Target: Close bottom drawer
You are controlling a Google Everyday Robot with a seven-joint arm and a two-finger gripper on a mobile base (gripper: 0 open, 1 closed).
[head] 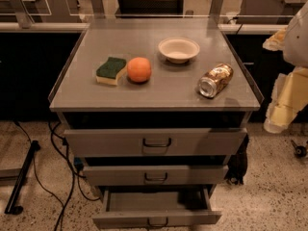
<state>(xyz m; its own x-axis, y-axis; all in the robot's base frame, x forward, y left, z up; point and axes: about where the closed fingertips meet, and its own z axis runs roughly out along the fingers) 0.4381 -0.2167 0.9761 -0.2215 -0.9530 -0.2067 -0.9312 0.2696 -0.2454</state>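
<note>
Gripper (278,120): pale, blocky, hangs at right edge beside cabinet (86,96); fully open. Bottom drawer (192,219): stands pulled out, flat grey metal, dark U-shaped handle (158,222).

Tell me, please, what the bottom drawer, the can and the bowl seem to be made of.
The bottom drawer: likely painted metal, matte grey, thin flat front. The can: likely aluminium, shiny, bright round end. The bowl: smooth cream; ceramic or plastic, cannot tell. The gripper hangs at the right edge, apart from the cabinet.
</note>
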